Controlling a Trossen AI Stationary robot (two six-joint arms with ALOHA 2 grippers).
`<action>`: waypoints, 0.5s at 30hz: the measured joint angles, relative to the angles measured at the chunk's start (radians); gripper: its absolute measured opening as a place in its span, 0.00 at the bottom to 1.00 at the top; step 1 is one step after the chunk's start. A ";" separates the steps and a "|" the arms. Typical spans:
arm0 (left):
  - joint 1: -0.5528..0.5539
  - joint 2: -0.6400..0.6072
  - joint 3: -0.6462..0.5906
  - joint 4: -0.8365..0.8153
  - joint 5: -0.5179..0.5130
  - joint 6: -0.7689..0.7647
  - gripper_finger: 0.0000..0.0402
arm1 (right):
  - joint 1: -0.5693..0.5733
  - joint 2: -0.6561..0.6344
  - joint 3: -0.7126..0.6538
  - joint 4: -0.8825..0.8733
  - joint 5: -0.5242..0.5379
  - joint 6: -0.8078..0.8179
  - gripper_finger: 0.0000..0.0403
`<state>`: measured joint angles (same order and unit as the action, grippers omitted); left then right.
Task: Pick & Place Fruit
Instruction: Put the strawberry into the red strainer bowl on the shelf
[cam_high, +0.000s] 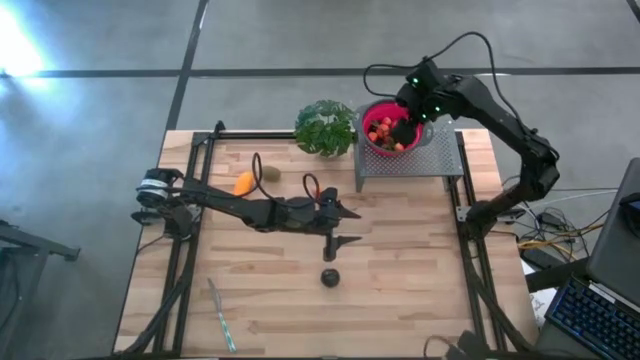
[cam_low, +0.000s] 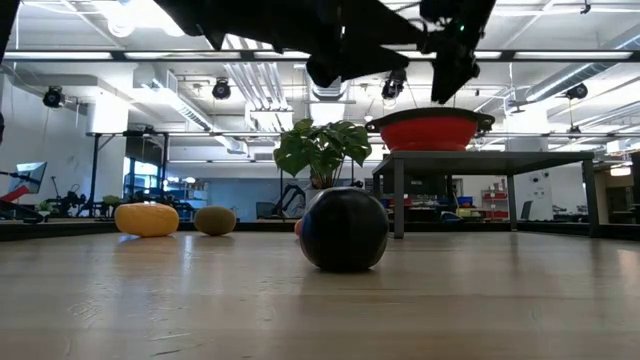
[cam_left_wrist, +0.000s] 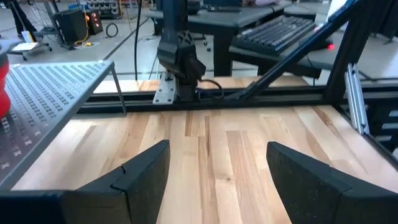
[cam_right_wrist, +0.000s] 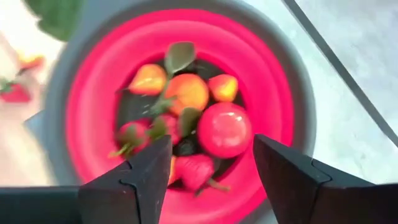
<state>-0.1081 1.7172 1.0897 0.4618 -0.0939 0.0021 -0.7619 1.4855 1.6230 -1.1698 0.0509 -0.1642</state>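
Tool (cam_high: 404, 128) on the right arm is seen from above over the red bowl (cam_high: 372, 112), jaws parted, nothing held; the left tool (cam_high: 340, 228) is spread empty high over bare wood behind the dark round fruit (cam_high: 330, 277). At worktop (cam_low: 500, 300) level, that smooth ball sits in front of the left jaws, well below them. Through the right wrist, glossy fruit (cam_right_wrist: 224, 129) is piled inside.

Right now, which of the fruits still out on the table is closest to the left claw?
The dark round fruit, alone on the wood just in front of the open left claw. The yellow-orange piece and the olive-brown kiwi lie farther back, beside that arm.
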 joint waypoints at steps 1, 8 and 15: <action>0.001 0.000 0.000 -0.015 0.000 0.000 0.68 | 0.011 -0.015 -0.001 -0.010 0.000 0.002 0.54; 0.022 -0.002 -0.001 -0.192 -0.060 0.003 0.68 | 0.136 -0.141 -0.025 -0.063 -0.003 0.022 0.50; 0.055 -0.002 -0.001 -0.318 -0.158 0.079 0.68 | 0.268 -0.243 -0.026 -0.058 -0.003 0.060 0.48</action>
<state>-0.0534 1.7149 1.0889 0.1436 -0.2522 0.0814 -0.4936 1.2429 1.5970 -1.2273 0.0483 -0.1045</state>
